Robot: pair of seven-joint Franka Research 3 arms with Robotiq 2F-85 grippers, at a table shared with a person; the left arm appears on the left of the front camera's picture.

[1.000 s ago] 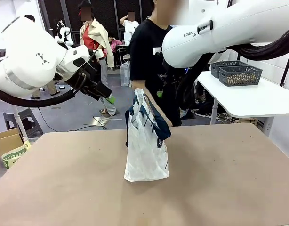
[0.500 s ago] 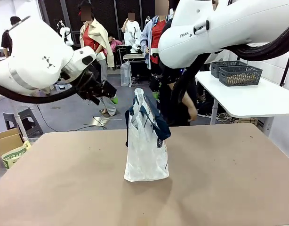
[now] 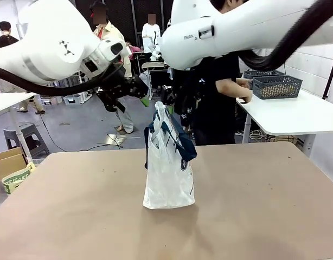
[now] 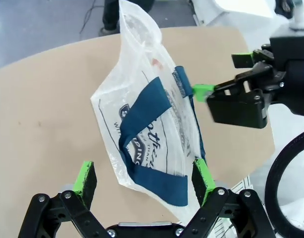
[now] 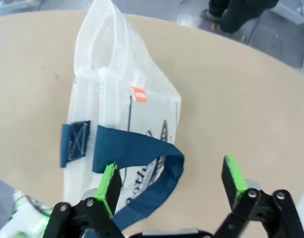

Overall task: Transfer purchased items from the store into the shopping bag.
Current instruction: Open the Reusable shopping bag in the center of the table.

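The left gripper (image 3: 145,99), black with green pads, hung with jaws spread and empty just above the left of the translucent white plastic shopping bag with navy strap handles (image 3: 167,173). The bag stood upright on the brown table (image 3: 74,206), midway between its left and right edges, its mouth pinched flat. The right gripper (image 3: 170,106) hovered equally wide and empty at the bag's top right, the pair seemingly posed to part the handles, while beyond the far edge the person's hand (image 3: 244,98) reached toward the dark grey perforated plastic basket (image 3: 277,86), probably to fetch goods.
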